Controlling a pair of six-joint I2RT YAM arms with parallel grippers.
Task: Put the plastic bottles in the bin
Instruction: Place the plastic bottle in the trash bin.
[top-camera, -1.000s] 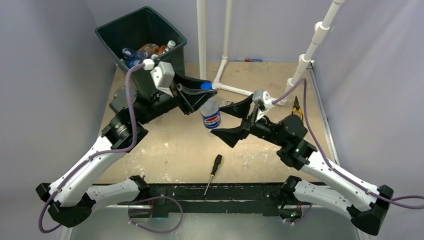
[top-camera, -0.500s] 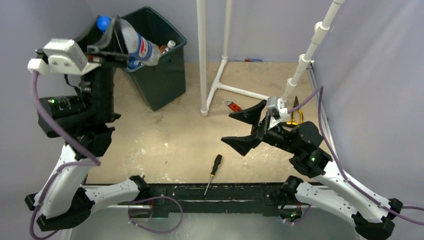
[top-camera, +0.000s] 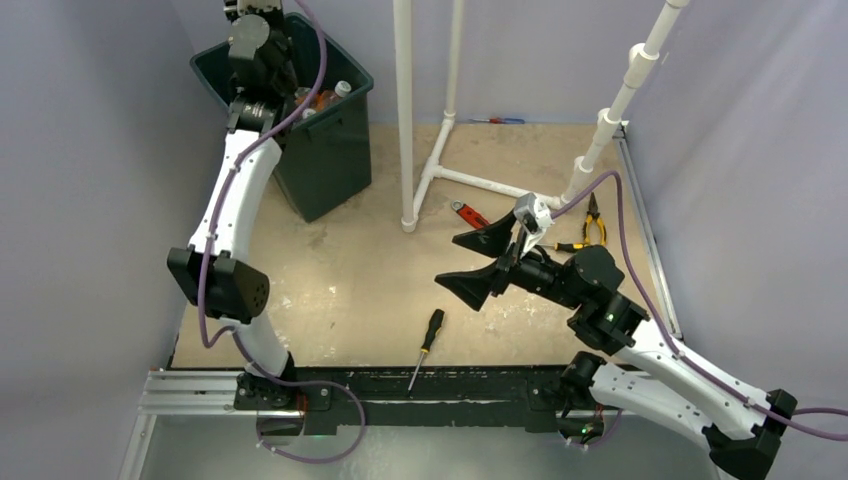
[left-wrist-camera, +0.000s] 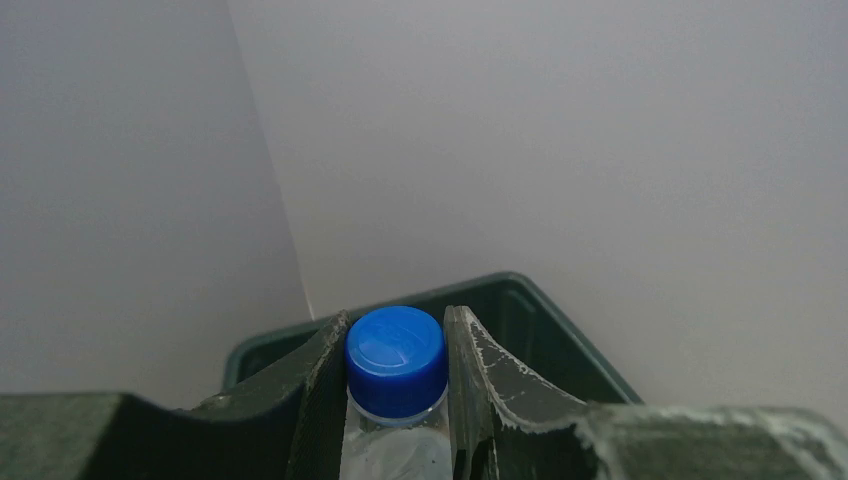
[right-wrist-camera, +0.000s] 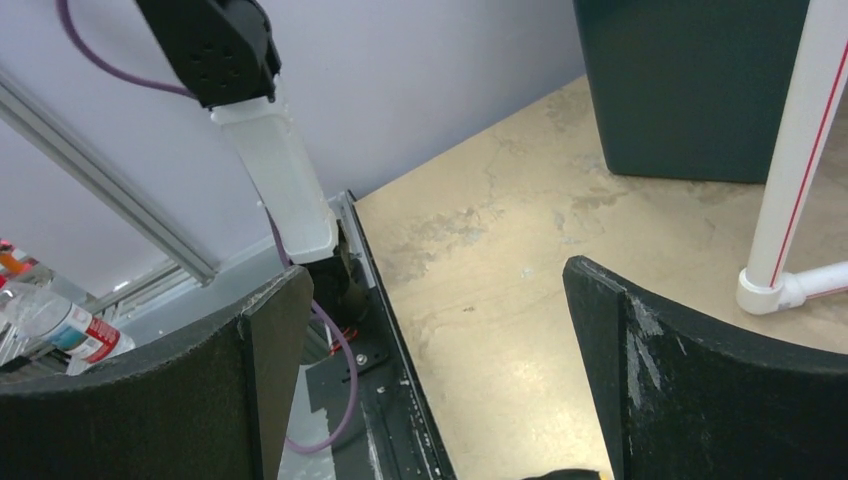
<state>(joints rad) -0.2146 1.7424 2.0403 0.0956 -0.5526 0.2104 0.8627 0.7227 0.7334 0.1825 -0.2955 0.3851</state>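
the step in hand is the drop. the left arm reaches out to the far left corner of the tabletop, where the bin (top-camera: 330, 150) stands. its wrist is above the bin's opening. in the left wrist view the left gripper (left-wrist-camera: 397, 320) is pinching a clear bottle (left-wrist-camera: 396, 355) by the neck, just under its blue cap, with the bin's rim (left-wrist-camera: 520, 285) showing beyond it. several other bottles (top-camera: 320, 98) already lie inside.

the right gripper (top-camera: 447, 260) hangs over the middle right of the tabletop, its jaws spread wide with nothing between them. a screwdriver (top-camera: 428, 340) lies near the near edge. a red wrench (top-camera: 470, 213) and pliers (top-camera: 594, 215) lie toward the right edge.

the next move looks like a plain release: spread the left fingers so the bottle falls into the bin. how much of the bottle is over the opening i cannot tell, so the wrist may need to dip first to keep it off the rim.
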